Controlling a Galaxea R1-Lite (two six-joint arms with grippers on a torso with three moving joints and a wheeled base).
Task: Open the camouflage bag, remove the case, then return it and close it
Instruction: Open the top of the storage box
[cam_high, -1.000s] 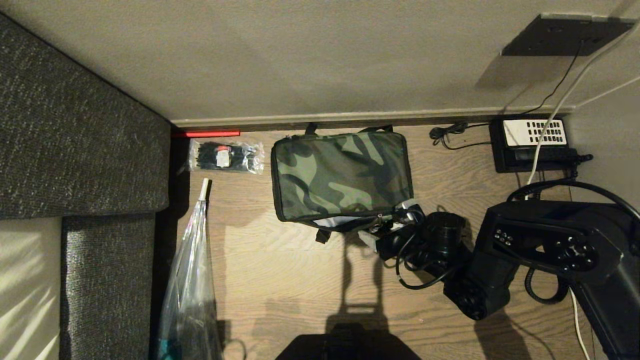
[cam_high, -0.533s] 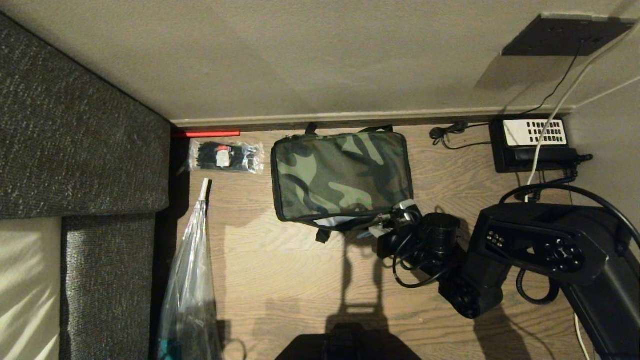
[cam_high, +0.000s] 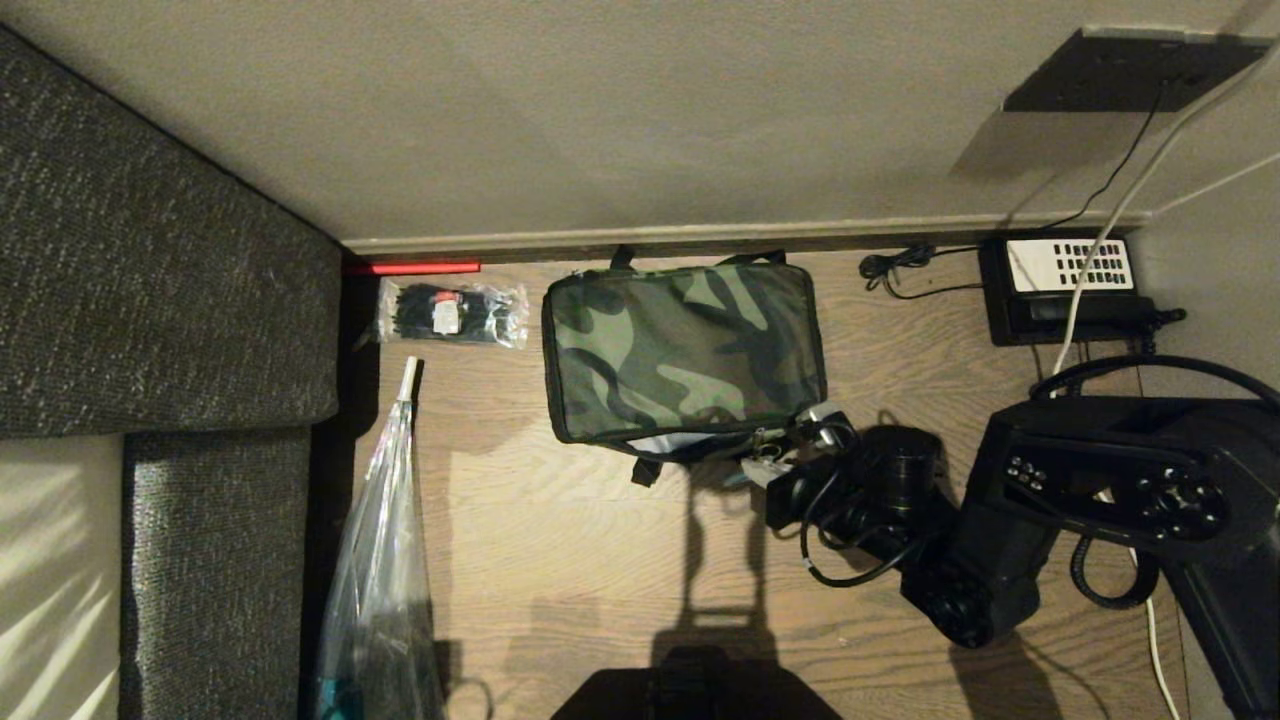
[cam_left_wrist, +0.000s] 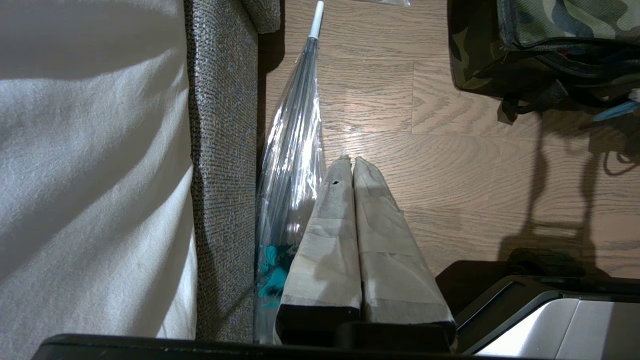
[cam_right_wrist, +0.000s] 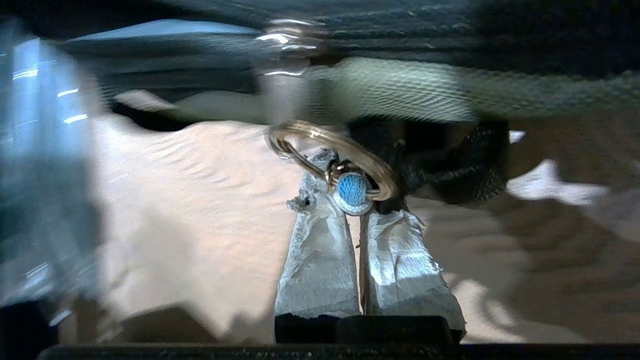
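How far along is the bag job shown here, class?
Little is done: the boxy camouflage fabric bag lies mostly zipped. In hand: the right tool is shut on the gold zipper ring at its near corner. Left: unzipping, removing the case, returning it, closing.

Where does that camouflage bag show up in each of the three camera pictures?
Head view: camouflage bag in the middle, against the wall, lid down.
Left wrist view: its dark front side fills one far corner.
Right wrist view: only a blurred edge above the right gripper.
Shared landmark: wooden floor.
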